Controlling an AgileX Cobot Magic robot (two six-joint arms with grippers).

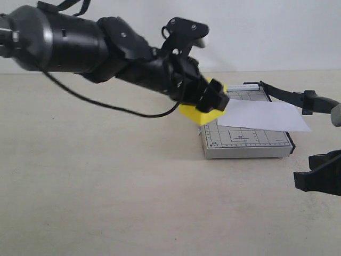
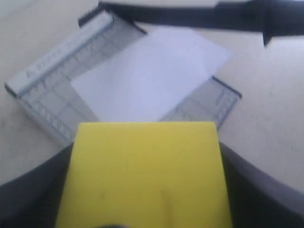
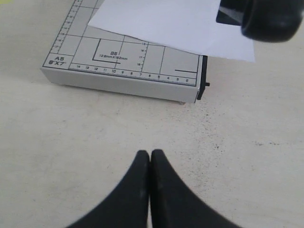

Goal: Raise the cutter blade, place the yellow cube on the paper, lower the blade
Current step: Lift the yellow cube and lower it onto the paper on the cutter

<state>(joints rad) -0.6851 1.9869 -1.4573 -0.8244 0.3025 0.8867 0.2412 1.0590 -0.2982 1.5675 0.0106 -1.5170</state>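
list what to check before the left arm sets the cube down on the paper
1. Grip: yellow cube held in left tool, ok.
2. Clearance: cutter blade raised off the grey board, ok.
3. Sheet: paper lies on the board, ok, though skewed and overhanging one edge.
4. Position: cube over the paper's middle, not ok; it is at the paper's corner.
5. Other arm: right tool shut, empty, apart from the board, ok.
6. Height of cube above paper: cannot tell.

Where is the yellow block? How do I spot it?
Find the big black arm reaching in from the left. At its tip, the left tool grips the cube by the grey board. It is the only bright yellow thing; the paper beside it is white.
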